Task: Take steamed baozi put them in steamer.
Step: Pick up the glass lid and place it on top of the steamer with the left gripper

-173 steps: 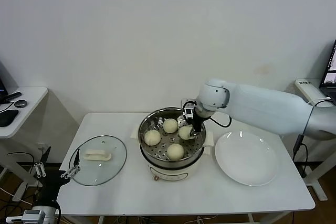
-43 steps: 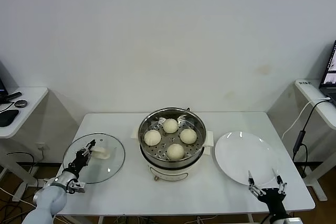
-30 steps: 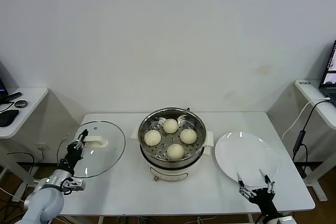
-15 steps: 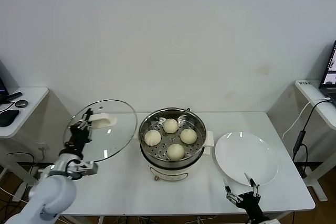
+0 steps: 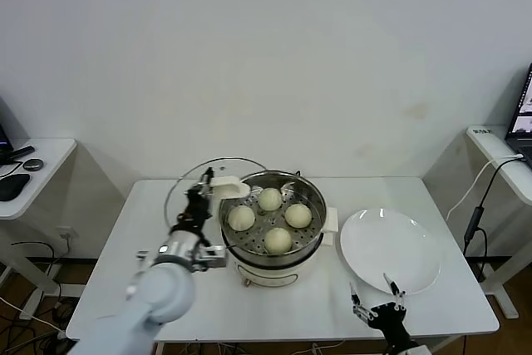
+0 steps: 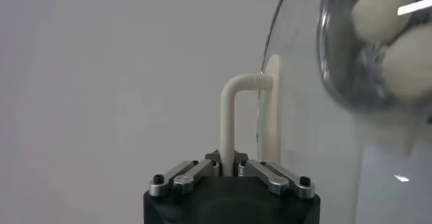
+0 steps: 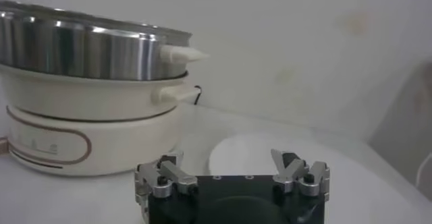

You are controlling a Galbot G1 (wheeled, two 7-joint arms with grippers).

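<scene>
- Buns (image 5: 269,199), all four, sit in the steamer (image 5: 271,265).
- My left gripper (image 5: 202,189) pinches the lid (image 5: 184,195) handle (image 6: 233,124), tilted at the steamer's rim.
- My right gripper (image 5: 376,301) is spread, low near the plate (image 5: 391,251).

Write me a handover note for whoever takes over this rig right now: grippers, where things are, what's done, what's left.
Left gripper: shut on the glass lid handle, lid held tilted in the air beside the steamer.
Right gripper: open, empty, low at the table's front edge near the white plate.
Done: all four baozi sit on the steamer's perforated tray; the plate is empty.
Left: the lid is not on the steamer yet; probably set it over the pot.
</scene>
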